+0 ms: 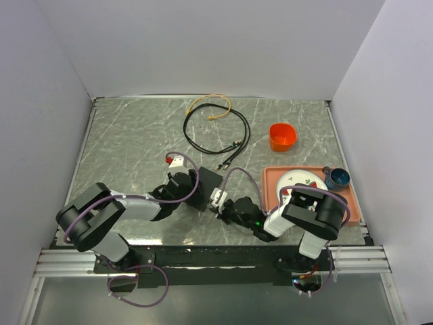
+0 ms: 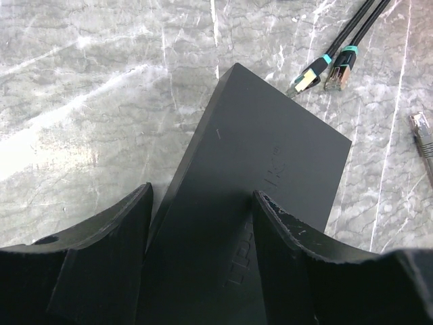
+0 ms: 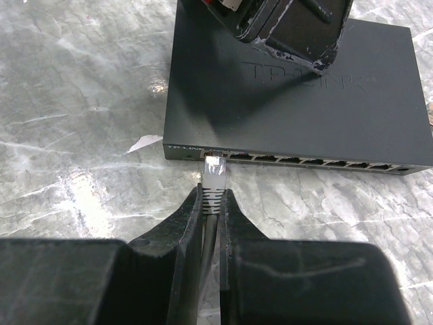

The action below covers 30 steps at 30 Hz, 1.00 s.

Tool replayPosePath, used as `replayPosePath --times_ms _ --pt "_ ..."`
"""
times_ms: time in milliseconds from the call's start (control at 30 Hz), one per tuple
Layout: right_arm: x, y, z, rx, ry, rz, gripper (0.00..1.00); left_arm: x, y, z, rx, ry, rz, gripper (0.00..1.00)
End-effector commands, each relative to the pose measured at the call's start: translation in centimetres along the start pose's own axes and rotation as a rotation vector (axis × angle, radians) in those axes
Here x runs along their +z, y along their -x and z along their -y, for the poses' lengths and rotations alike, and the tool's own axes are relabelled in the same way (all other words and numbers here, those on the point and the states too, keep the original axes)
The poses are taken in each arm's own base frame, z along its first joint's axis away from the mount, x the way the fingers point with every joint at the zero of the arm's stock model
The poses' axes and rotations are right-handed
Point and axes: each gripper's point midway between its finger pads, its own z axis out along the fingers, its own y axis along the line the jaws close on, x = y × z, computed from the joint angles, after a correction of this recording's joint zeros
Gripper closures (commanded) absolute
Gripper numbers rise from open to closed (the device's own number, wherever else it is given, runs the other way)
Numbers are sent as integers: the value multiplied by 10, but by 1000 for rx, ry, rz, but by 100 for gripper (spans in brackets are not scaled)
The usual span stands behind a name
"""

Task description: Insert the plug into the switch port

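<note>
The switch is a flat matte-black box lying on the marble table, with its row of ports facing my right arm. My left gripper stands open over its top face. One finger is at the switch's edge and the other rests on its top. My right gripper is shut on the ribbed boot of the plug, a clear connector on a grey cable. The plug's tip is at the mouth of the leftmost port. How far in it sits is hidden.
A loop of black cable with teal-collared plugs and a yellow cable lie behind the switch. Right of them are an orange cup and a salmon tray holding a plate and a blue cup. A white scrap lies left of the switch.
</note>
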Motion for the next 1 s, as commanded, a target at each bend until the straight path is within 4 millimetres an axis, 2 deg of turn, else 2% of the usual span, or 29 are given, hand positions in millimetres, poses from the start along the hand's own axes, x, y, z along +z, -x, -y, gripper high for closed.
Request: replayPosePath --times_ms 0,133,300,467,700,800,900,967 --pt "21 109 -28 -48 166 355 100 -91 -135 103 -11 -501 -633 60" --pt "17 110 -30 -88 204 377 100 -102 -144 114 41 -591 -679 63" --pt "13 114 -29 -118 227 393 100 -113 -157 124 81 -669 -734 75" --pt "20 117 -10 -106 143 378 100 -125 -165 132 40 -725 -790 89" --pt "33 114 29 -57 -65 286 100 -132 -175 125 -34 -680 -830 91" --pt "33 112 37 -44 -117 268 100 -132 -178 118 -36 -654 -829 89" --pt "33 107 43 -33 -147 248 100 -125 -179 108 -36 -573 -812 85" --pt "30 103 45 -30 -164 241 100 -115 -169 105 -24 -521 -744 83"
